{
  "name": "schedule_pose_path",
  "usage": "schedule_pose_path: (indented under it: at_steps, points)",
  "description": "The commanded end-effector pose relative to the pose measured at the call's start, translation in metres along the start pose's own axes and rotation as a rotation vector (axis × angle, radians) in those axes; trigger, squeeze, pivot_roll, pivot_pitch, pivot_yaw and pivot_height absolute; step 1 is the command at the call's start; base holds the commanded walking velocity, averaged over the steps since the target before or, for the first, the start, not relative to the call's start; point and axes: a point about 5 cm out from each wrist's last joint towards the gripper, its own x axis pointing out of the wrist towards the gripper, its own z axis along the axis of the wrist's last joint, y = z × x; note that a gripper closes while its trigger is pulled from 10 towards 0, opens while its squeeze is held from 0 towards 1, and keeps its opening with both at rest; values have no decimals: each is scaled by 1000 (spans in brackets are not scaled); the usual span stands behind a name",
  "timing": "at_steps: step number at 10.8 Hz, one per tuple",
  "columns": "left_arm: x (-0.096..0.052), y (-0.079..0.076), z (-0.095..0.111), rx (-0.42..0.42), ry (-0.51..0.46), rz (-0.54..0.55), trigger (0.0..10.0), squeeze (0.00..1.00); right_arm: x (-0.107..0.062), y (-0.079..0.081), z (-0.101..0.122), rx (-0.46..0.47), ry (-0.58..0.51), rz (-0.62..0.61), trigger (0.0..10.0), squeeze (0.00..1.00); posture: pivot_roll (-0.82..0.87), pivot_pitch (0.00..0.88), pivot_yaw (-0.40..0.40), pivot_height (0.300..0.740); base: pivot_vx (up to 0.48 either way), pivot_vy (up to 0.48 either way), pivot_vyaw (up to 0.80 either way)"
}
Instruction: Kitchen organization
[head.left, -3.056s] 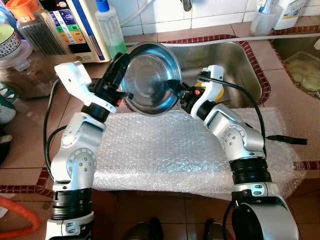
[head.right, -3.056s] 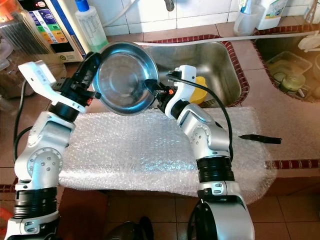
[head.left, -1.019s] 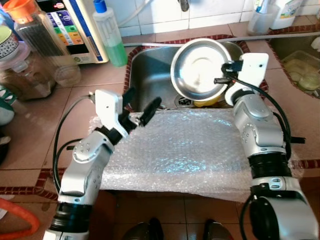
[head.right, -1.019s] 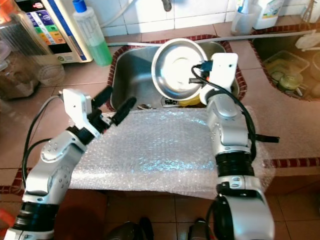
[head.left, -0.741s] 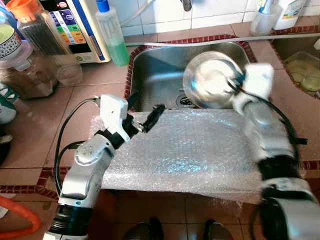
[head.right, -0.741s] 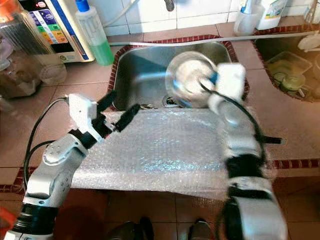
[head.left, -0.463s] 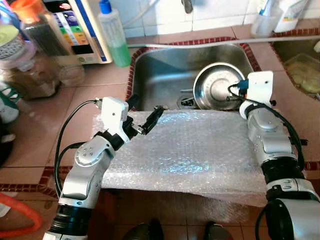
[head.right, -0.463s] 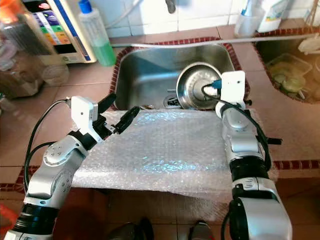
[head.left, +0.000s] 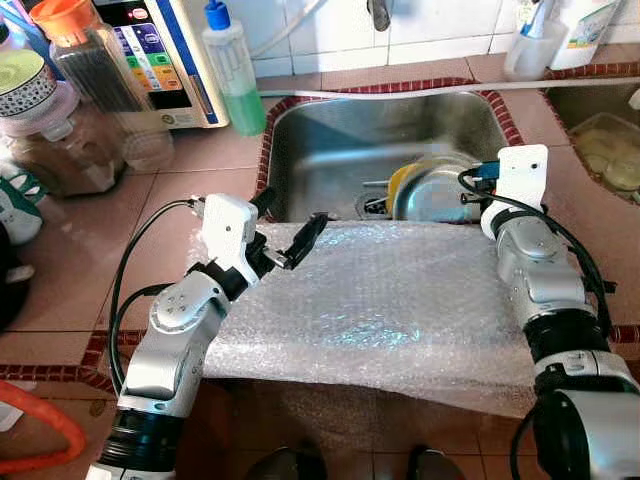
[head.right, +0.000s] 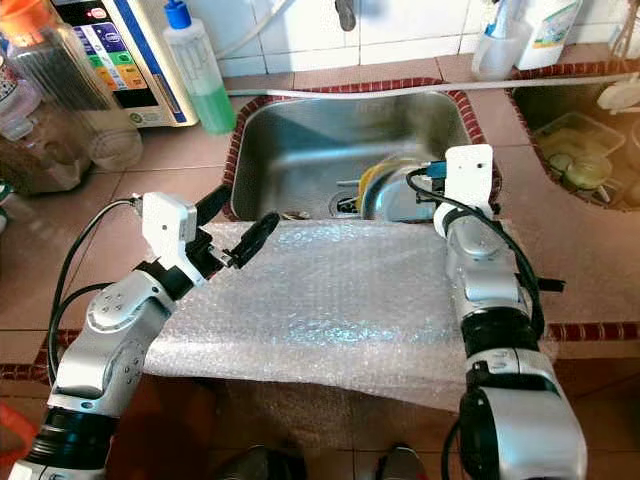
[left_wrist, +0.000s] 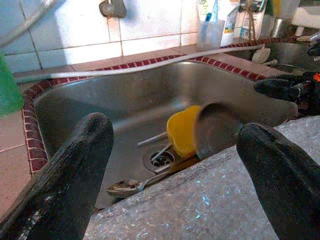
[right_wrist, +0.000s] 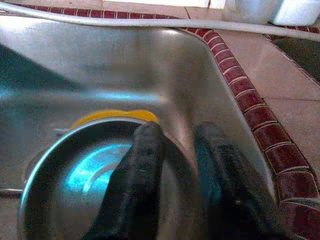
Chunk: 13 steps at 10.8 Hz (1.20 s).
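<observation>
in steel sink (head.left: 330, 150), round metal bowl (head.left: 430, 195)

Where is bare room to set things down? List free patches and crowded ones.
Free: the bubble wrap between both arms, and the sink floor's left half. Crowded: the sink's right side, where the steel bowl tips against the yellow bowl.

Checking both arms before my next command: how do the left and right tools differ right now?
The left tool hovers open and empty over the bubble wrap; the right tool reaches down into the sink, its fingers open above the steel bowl. Both are black and two-fingered.
</observation>
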Motion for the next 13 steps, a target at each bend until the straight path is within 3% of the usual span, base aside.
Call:
schedule_pose_path:
  at_steps: [1,5,9,13]
  points:
    - [-4,3,-4,1,13,22,10000,1000,-8,-5,-41,22,174,-11,10000,1000,-156,208,168,740,0,0,0]
    - [-5,2,-4,2,18,-2,10000,1000,-6,-2,-33,45,143,-4,10000,1000,-156,206,169,740,0,0,0]
    - [-3,2,0,10,9,-13,10000,1000,-6,14,-7,7,23,47,10000,1000,-158,200,170,740,0,0,0]
    - [-3,22,24,51,-107,185,10000,1000,-21,24,33,58,-257,62,10000,1000,-161,190,158,740,0,0,0]
